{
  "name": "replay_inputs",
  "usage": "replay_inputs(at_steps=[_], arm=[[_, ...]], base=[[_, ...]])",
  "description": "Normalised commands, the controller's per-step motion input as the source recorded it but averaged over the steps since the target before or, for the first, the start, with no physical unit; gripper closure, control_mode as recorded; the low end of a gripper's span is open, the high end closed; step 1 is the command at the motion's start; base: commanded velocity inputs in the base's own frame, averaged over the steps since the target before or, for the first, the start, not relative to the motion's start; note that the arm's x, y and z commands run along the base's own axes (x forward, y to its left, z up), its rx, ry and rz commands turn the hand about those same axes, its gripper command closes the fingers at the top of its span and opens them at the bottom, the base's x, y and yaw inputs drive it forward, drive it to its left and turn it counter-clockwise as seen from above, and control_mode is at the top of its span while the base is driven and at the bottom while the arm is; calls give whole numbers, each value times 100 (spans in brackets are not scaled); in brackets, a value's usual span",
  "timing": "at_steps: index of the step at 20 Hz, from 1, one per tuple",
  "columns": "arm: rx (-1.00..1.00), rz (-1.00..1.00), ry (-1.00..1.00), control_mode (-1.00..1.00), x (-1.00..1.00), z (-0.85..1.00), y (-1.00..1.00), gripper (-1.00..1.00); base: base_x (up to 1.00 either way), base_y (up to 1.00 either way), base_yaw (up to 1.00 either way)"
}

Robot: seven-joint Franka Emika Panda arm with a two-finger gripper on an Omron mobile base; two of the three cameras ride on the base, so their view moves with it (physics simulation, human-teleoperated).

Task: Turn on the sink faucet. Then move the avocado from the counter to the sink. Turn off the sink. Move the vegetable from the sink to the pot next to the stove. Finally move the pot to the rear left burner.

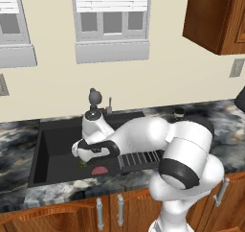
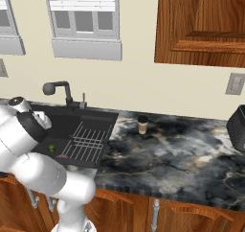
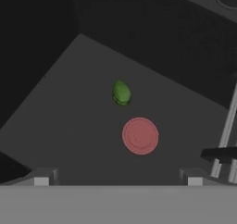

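Note:
The green avocado lies on the floor of the dark sink, just beyond a red round drain cover. It also shows as a small green spot in the right base view and peeks out under my hand in the left base view. My gripper hangs above the basin, open, with nothing between its fingertips; the avocado sits ahead of them, apart from them. The black faucet stands at the sink's back rim. The pot and the stove are out of view.
A wire rack lies across the right part of the sink. A brown cup stands on the marble counter right of the sink. A dark basket sits at the far right. Wooden cabinets hang above.

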Motion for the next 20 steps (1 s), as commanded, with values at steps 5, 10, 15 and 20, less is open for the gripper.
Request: replay_inputs(at_steps=[5, 10, 15, 20], arm=[[0, -2, 0, -100, 18, -36, 5, -100], [0, -3, 0, -100, 17, -23, 12, -100], [0, -4, 1, -100, 15, -27, 11, -100], [0, -5, 2, -100, 13, -28, 9, -100]], base=[[0, 0, 0], [0, 0, 0], [0, 0, 0], [0, 0, 0]])
